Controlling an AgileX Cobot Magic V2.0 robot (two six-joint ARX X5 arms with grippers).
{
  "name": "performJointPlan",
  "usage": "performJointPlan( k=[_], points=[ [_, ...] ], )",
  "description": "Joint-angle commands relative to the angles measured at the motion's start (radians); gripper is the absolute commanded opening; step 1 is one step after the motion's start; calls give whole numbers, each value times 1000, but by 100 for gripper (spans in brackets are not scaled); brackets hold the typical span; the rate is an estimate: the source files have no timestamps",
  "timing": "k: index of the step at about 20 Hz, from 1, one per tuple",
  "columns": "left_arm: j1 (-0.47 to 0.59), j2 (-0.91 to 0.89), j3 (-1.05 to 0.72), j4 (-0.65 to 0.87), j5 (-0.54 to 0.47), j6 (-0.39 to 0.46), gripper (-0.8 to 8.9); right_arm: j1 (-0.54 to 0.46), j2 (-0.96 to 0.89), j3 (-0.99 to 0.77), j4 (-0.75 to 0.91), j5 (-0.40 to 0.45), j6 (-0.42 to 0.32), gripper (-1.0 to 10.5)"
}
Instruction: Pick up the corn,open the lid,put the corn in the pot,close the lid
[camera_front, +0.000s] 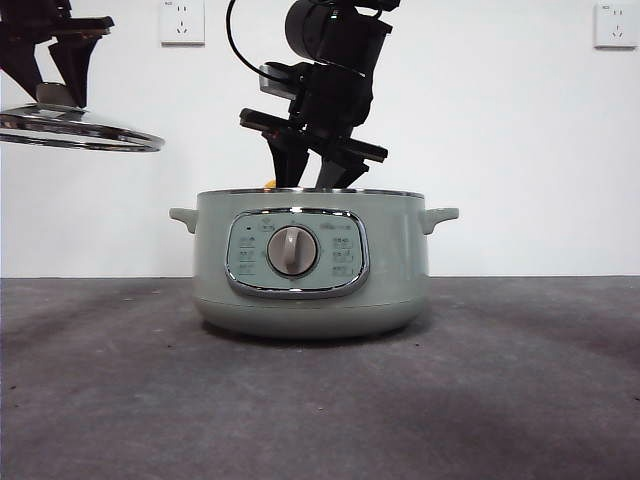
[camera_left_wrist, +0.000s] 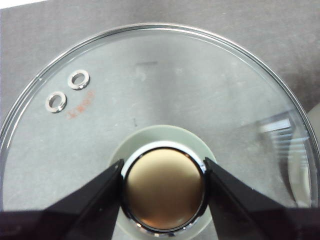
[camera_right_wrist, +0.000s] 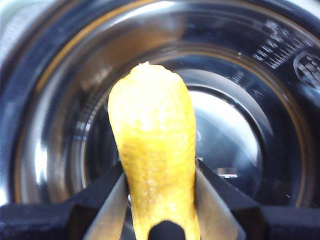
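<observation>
While the left gripper (camera_left_wrist: 162, 172) clamps the knob of the lid (camera_front: 75, 130) and holds it aloft, well clear at the pot's (camera_front: 310, 262) 9 o'clock in the front view, the right gripper (camera_right_wrist: 157, 177) grips the corn (camera_right_wrist: 152, 165) over the open mouth, its jaws dipping just past the rim. To do this well, I would lower the cob further toward the shiny inner bowl before letting go, so it lies flat and does not clang. A faint red stamp sits by the lid's two holes, and pale markings ring the inner wall; neither can be read.
</observation>
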Motion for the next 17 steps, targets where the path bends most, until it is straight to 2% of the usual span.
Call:
performJointPlan(
  k=[1,17],
  points=[
    [13,-25,7,26,23,14,-9,4,47,2,14,-4,2,-12],
    [17,-25,8,24,28,20,-9,-3,114,0,-23,-3,3,-11]
  ],
)
